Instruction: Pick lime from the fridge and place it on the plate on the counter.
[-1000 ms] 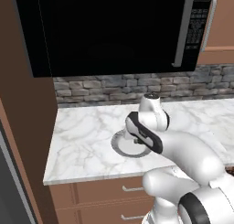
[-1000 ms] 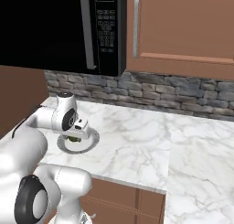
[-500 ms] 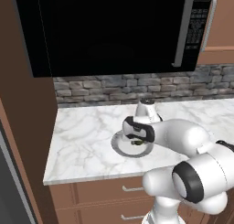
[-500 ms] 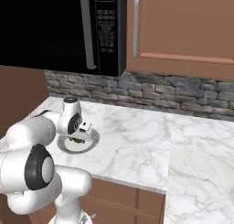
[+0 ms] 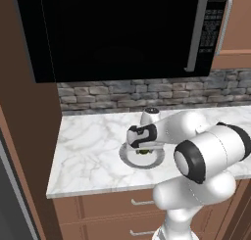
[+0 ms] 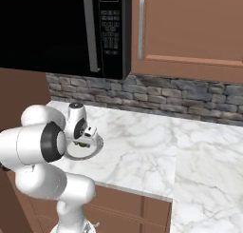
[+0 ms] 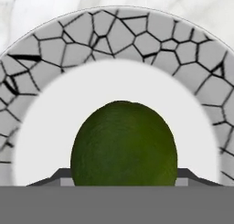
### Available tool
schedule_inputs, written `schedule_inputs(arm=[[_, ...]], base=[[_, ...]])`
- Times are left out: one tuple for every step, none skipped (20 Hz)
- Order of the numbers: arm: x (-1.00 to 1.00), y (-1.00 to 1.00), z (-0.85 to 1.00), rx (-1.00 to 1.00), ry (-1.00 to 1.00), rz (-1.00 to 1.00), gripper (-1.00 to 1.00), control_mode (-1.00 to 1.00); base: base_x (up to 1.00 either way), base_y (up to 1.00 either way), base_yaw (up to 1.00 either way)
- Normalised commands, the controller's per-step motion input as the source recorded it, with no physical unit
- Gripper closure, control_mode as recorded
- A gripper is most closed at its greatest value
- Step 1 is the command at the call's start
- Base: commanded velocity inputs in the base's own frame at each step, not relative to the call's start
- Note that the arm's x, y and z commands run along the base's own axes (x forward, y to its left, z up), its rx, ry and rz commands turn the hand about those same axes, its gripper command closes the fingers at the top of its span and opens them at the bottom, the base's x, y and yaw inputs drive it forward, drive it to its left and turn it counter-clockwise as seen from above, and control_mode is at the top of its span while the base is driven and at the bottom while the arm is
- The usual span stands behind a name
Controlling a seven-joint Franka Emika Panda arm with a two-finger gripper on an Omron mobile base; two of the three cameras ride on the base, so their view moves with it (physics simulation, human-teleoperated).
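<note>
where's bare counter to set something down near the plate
Free: the counter right of the plate, out to the stone wall, and the strip left of the plate in the left base view. Crowded: the plate itself, with the lime and tool over it.

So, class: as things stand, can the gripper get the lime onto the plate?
Probably yes: the gripper is shut on the lime directly over the plate, and nothing lies between them.
</note>
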Motion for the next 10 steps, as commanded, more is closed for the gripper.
schedule_inputs(arm=[[0.28,0.01,-0.21,0.00,0.00,0.00,1.00,-1.00],[0.30,0.01,-0.24,0.00,0.00,0.00,1.00,-1.00],[0.28,0.00,-0.23,0.00,0.00,0.00,1.00,-1.00],[0.22,0.00,-0.20,0.00,0.00,0.00,1.00,-1.00],[0.18,0.00,-0.19,0.00,0.00,0.00,1.00,-1.00],[0.11,0.01,-0.16,0.00,0.00,0.00,1.00,-1.00],[0.11,0.04,-0.17,0.00,0.00,0.00,1.00,-1.00],[0.00,0.01,-0.07,0.00,0.02,0.00,-1.00,-1.00],[0.00,0.00,0.00,0.00,0.04,0.00,-1.00,-1.00],[0.00,0.00,0.00,0.00,0.01,0.00,-1.00,-1.00]], base=[[0.00,0.00,0.00],[0.00,0.00,0.00],[0.00,0.00,0.00],[0.00,0.00,0.00],[0.00,0.00,0.00],[0.00,0.00,0.00],[0.00,0.00,0.00],[0.00,0.00,0.00],[0.00,0.00,0.00],[0.00,0.00,0.00]])
